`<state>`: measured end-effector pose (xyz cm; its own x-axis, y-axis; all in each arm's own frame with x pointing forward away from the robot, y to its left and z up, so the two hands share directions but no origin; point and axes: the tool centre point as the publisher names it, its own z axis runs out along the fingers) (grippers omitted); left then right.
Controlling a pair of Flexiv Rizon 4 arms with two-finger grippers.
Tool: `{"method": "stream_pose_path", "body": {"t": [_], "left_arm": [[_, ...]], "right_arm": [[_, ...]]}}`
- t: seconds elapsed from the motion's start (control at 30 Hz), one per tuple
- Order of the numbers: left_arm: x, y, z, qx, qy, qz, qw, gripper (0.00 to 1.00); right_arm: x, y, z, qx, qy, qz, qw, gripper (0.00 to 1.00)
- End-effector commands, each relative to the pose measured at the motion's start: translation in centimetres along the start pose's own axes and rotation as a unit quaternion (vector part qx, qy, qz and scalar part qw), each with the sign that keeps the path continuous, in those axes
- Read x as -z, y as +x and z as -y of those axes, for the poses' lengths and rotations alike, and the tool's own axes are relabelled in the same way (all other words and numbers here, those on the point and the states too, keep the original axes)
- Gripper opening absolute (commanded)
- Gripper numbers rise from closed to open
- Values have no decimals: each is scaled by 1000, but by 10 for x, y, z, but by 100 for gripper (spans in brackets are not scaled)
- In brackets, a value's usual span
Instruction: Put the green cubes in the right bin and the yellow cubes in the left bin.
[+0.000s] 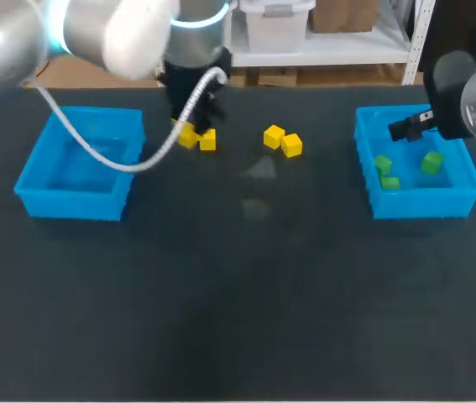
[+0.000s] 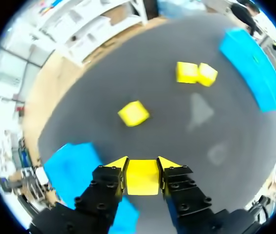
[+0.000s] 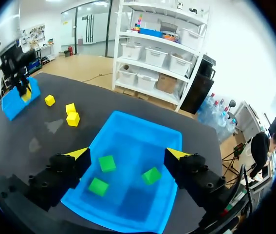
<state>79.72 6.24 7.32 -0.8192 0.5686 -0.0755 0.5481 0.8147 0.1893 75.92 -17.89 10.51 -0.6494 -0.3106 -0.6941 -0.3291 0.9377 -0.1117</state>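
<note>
While three green cubes sit in the right bin under the spread right pincer, the left pincer pinches one yellow cube, three loose yellow cubes ahead of it on the counter, left bin unfilled.

The head camera is looking down from behind; both wrist cameras are sitting closer, apparently sharing two adjoining yellow cubes.

**Dark table under soft, even light**

A wide table with a dark, matte grey top fills the scene. Two pale patches lie on it ahead of the left gripper, one nearer and one further off. Elsewhere the top is evenly lit.
</note>
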Motion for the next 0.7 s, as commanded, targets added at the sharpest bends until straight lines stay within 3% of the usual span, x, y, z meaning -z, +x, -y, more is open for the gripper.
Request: {"method": "stream_pose_path", "body": {"t": [0.03,0.27,0.47,0.5,0.53,0.57,0.7], "left_arm": [[21,69,-34,57,-35,69,995,0],[10,121,-80,140,-51,47,988,0],[-6,150,-96,171,-55,18,984,0],[-9,153,-97,169,-68,9,983,5],[-12,155,-98,168,-73,4,983,95],[-13,157,-99,176,-65,9,982,100],[-13,157,-100,178,-54,20,982,100]], "right_arm": [[-1,1,0,0,1,4,1000,100],[-1,1,0,0,1,4,1000,100],[-1,1,0,0,1,4,1000,100],[-1,1,0,0,1,4,1000,100],[-1,1,0,0,1,4,1000,100],[-1,1,0,0,1,4,1000,100],[-1,1,0,0,1,4,1000,100]]}}
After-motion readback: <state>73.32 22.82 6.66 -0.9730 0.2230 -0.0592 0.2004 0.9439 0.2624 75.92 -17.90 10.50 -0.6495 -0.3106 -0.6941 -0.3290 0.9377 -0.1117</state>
